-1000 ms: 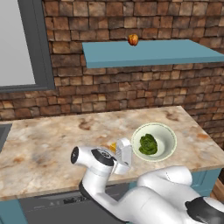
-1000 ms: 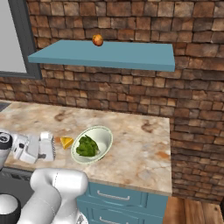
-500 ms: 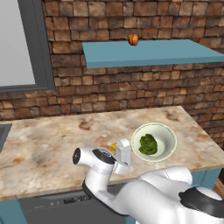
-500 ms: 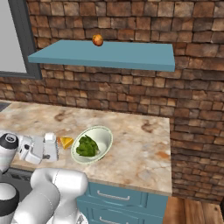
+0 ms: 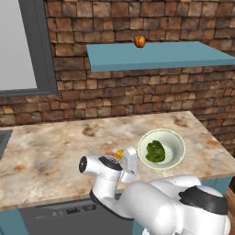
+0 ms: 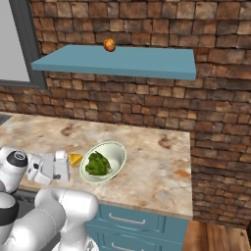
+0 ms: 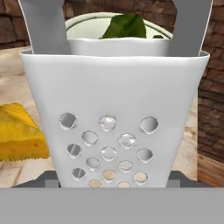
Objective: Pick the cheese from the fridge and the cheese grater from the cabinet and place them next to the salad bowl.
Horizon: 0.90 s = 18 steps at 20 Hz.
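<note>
Tool (image 6: 60, 166): low over the worktop's front edge, at the end of the folded arm. The hand view looks straight at the cheese grater (image 7: 114, 116), whose perforated face stands right in front of the camera, so the tool reads as clamped on it; the fingertips themselves cannot be made out.
Grater: upright, handle uppermost; in the base views its pale body (image 5: 130, 161) sits at the front of the hand, just left of the salad bowl (image 5: 173, 138). Whether its foot already touches the worktop (image 5: 55, 147) I cannot tell.
Cheese (image 6: 75, 160): yellow wedge lying flat on the stone, just beside the grater and near the bowl's rim (image 6: 117, 166); in the hand view it shows at the left (image 7: 19, 135).
Bowl: green leaves inside, directly behind the grater in the hand view (image 7: 87, 24).
Risk, release: letting go before the base is seated could tip the tall, tapered grater onto the cheese or against the bowl.
Risk, crowding: any sideways push would shove the wedge or nudge the bowl.
Risk, retreat: pulling back with the pads dragging could topple it.
Shelf (image 5: 156, 55): well above, holding one small orange fruit (image 5: 139, 41); no hazard.
</note>
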{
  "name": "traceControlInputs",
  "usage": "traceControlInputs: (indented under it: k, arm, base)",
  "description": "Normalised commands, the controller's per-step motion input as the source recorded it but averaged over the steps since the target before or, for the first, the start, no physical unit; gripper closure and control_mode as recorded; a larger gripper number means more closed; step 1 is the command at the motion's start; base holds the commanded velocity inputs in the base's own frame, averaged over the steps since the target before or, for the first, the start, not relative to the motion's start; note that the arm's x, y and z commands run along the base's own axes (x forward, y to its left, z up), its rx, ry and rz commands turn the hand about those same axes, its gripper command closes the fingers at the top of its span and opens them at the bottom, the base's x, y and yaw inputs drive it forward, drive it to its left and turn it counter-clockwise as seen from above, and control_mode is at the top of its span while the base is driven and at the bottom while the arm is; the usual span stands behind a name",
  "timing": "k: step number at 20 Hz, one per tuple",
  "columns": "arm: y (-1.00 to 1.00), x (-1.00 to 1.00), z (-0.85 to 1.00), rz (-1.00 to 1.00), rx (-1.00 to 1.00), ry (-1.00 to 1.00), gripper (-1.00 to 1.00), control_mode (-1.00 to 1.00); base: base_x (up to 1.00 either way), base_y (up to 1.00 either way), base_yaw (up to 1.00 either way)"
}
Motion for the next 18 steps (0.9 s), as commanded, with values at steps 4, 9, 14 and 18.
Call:
traceControlInputs:
  k: [4,9,14,18]
  arm:
    - [-0.07,0.1,-0.23,0.0,0.0,0.0,1.0,-1.0]
    - [-0.06,0.13,-0.21,0.0,0.0,0.0,1.0,-1.0]
    - [-0.06,0.15,-0.18,0.0,0.0,0.0,1.0,-1.0]
    - [-0.12,0.07,-0.25,0.0,0.0,0.0,1.0,-1.0]
  base:
    - [0.0,0.0,0.0]
    - [0.0,0.0,0.0]
    - [0.0,0.0,0.0]
    - [0.0,0.0,0.0]
